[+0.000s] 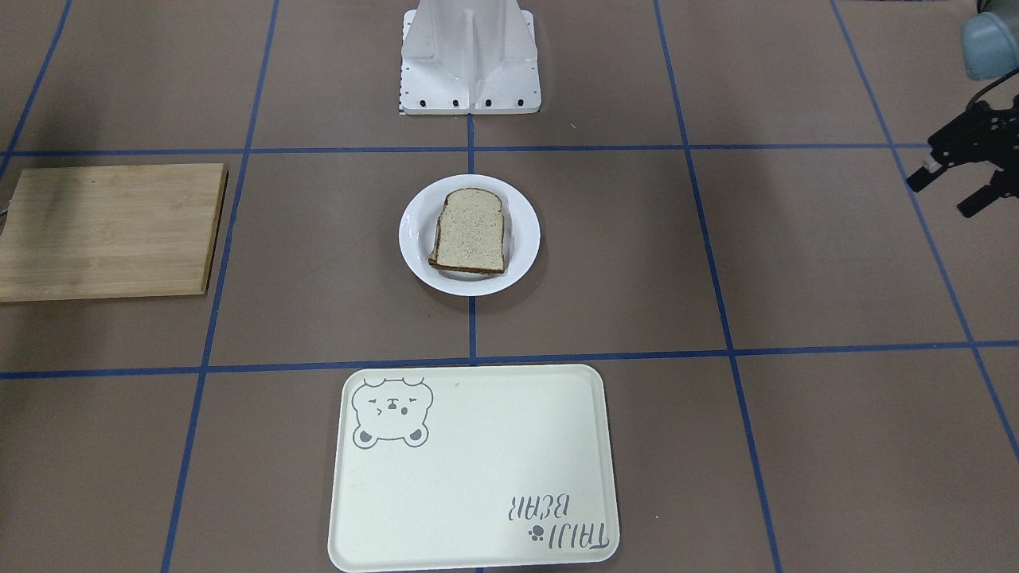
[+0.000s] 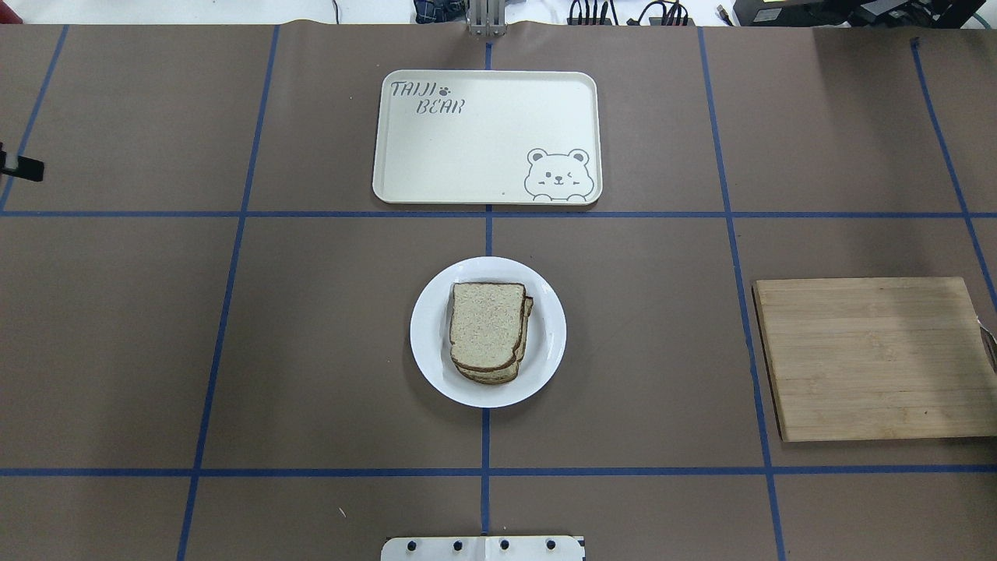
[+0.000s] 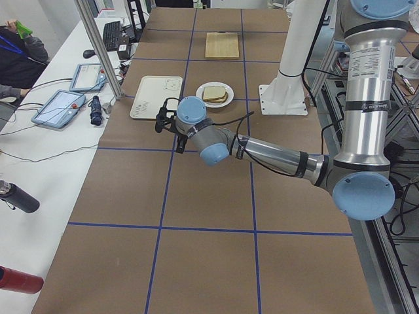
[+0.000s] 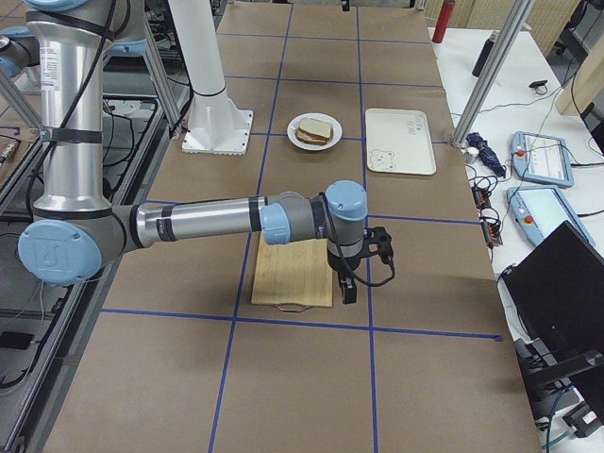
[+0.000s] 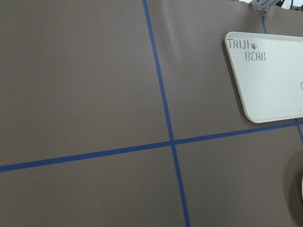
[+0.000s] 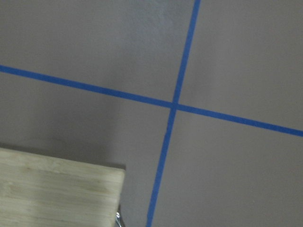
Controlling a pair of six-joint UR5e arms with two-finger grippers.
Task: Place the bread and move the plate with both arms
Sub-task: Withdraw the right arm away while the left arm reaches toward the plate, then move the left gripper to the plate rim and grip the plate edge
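Note:
The plain bread (image 1: pixel 471 231) lies on top of a second slice, whose edges show beneath it, on the round white plate (image 1: pixel 522 227) at the table's middle. Both also show in the overhead view: the bread (image 2: pixel 486 323) and the plate (image 2: pixel 547 335). My left gripper (image 1: pixel 943 195) hovers far out to the side of the plate, its fingers apart and empty; only its tip (image 2: pixel 19 166) shows at the overhead view's left edge. My right gripper (image 4: pixel 349 281) shows only in the exterior right view, above the cutting board's outer end; it is open.
The cream bear tray (image 2: pixel 483 140) lies beyond the plate on the far side from the robot, with nothing on it. A bamboo cutting board (image 2: pixel 876 358) lies on my right side. The white robot base (image 1: pixel 470 64) stands behind the plate.

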